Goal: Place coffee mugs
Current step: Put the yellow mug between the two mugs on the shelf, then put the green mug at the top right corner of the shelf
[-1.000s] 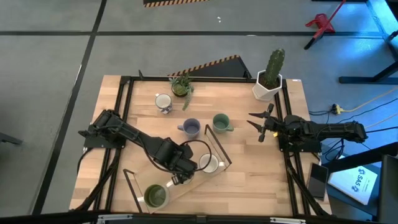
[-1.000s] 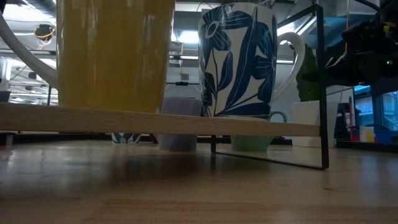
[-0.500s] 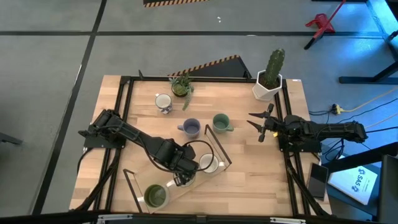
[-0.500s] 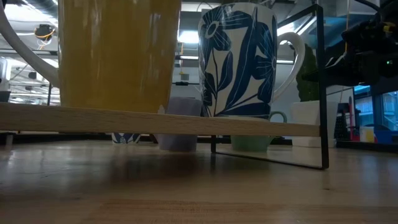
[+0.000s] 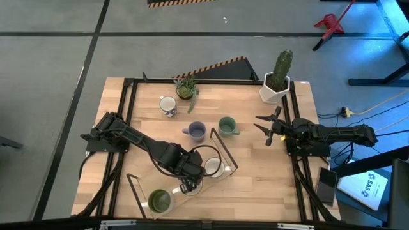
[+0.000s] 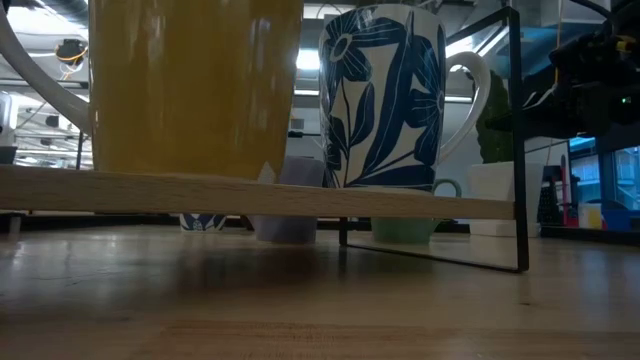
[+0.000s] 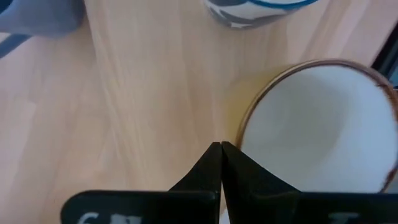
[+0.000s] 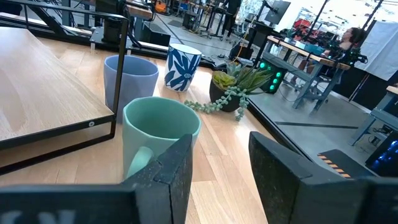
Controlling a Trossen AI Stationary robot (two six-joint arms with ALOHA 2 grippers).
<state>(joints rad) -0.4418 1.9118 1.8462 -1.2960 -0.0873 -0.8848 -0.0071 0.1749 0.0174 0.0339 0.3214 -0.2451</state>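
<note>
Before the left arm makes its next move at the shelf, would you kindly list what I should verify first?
1. Left gripper carries nothing: ok, its fingers are shut together and empty.
2. Clearance from the brown-rimmed mug: not ok, the fingertips sit right beside its rim.
3. Floral mug upright on the shelf: ok.
4. Right gripper out of the way: ok, it is open at the table's right side.
5. Teal mug and lavender mug upright on the table: ok.
</note>
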